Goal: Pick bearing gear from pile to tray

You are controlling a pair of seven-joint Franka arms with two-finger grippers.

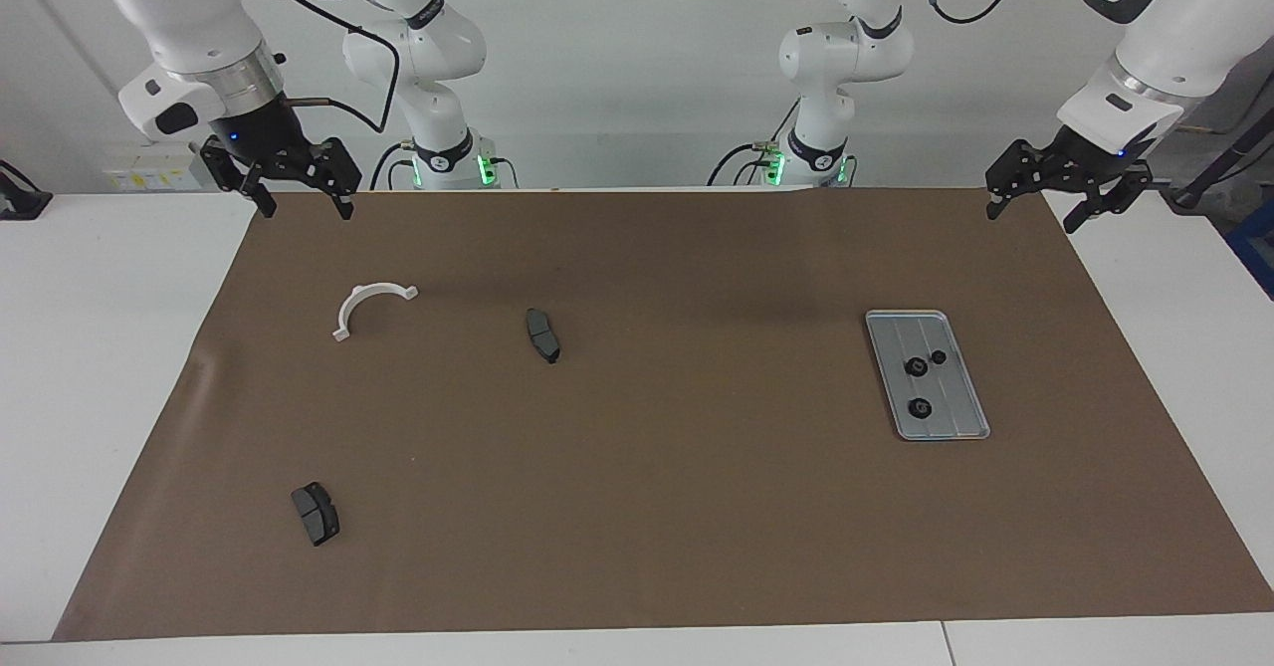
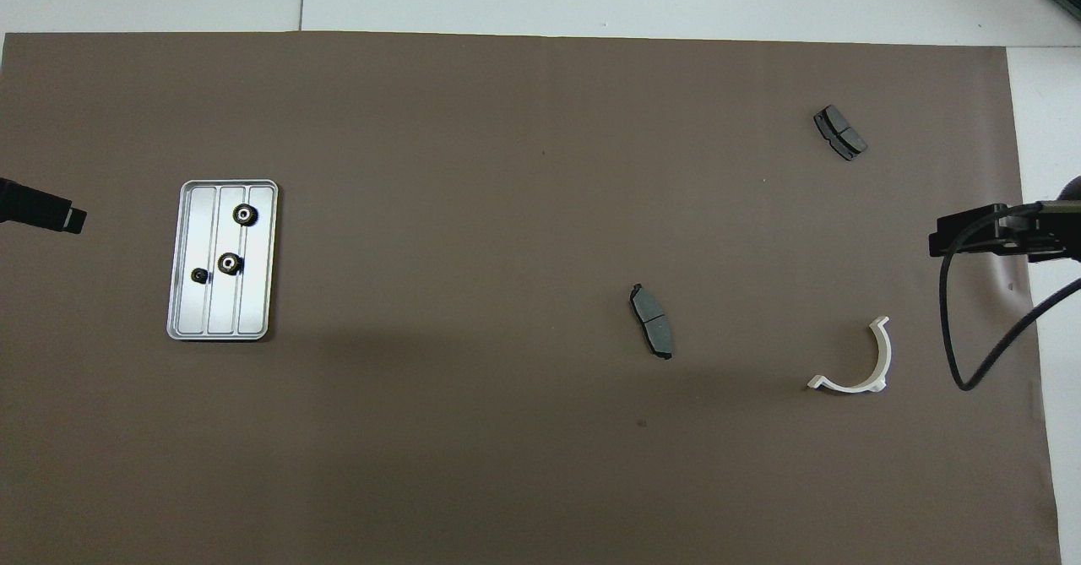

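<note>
The silver tray (image 1: 955,392) lies on the brown mat toward the left arm's end; it also shows in the overhead view (image 2: 253,295). Three small black gears lie in it (image 1: 916,366) (image 1: 937,356) (image 1: 920,407). The loose parts lie spread toward the right arm's end: a white half-ring bracket (image 1: 350,305) and two dark brake pads (image 1: 542,335) (image 1: 316,513). No gear shows among them. My right gripper (image 1: 305,206) hangs open and empty over the mat's right edge. My left gripper (image 1: 1032,213) hangs open and empty over the mat's left edge, apart from the tray.
The brown mat (image 1: 697,507) covers most of the white table. In the overhead view the bracket (image 2: 844,386) and pads (image 2: 651,320) (image 2: 839,133) lie well apart. The right gripper's cable (image 2: 954,354) loops over the mat edge near the bracket.
</note>
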